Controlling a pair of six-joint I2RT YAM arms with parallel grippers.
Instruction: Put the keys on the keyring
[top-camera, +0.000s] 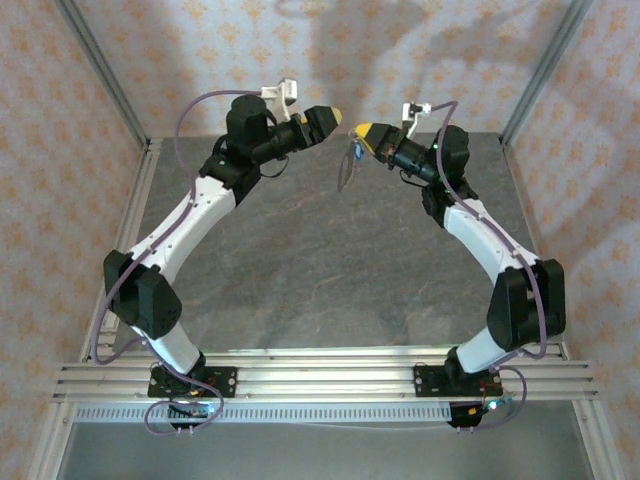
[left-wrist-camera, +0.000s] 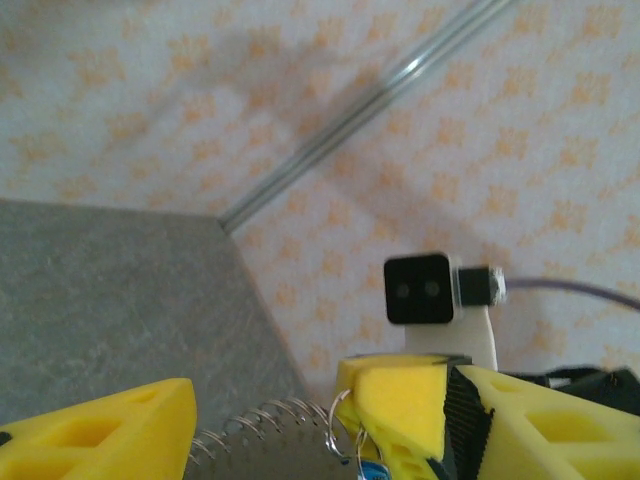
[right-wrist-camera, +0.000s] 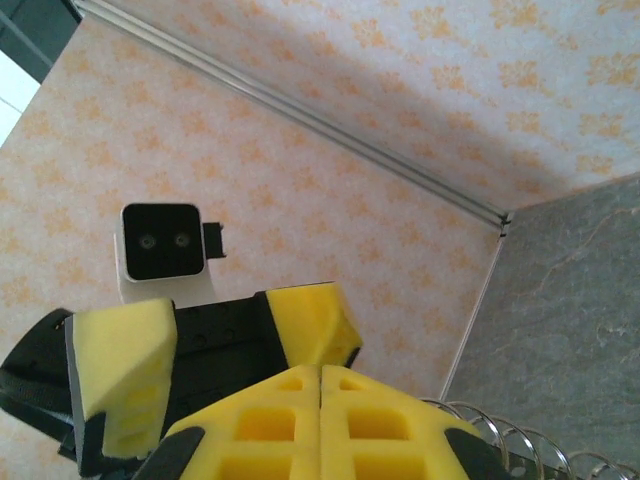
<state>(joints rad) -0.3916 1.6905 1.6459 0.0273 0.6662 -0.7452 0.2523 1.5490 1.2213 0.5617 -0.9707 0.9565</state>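
Working high over the far edge of the desk (top-camera: 320, 270), slightly toward its far-right corner, with both arms raised and nearly tip to tip. Pressed tight together at the right claw (right-wrist-camera: 321, 385), no gap along the seam, and apparently pinching the keyring (top-camera: 344, 170) by its top. Dangling from there, well clear of the desk surface, with the key (left-wrist-camera: 372, 470) tucked right under the yellow tip, blue head just showing. Cannot tell whether threaded onto the small wire ring or merely hanging against it (too small, and cut off by the bottom of the left wrist view). Trailing a coiled strand (left-wrist-camera: 250, 425) sideways from the ring, across the space in front of the left claw (right-wrist-camera: 215, 335). Spread wide apart there, gripping nothing, just beside the right claw.

Likely trouble from here:
- Closing on the coiled strand instead of the key, given such close quarters.
- Tugging the thin loop out of the right-hand pinch, since held by only a sliver of wire.
- Dropping the key to the desk if knocked while loose.
- Bumping yellow tip against yellow tip, with so little room between.
- Setting the loop swinging through any quick approach, and so missing the ring's opening.
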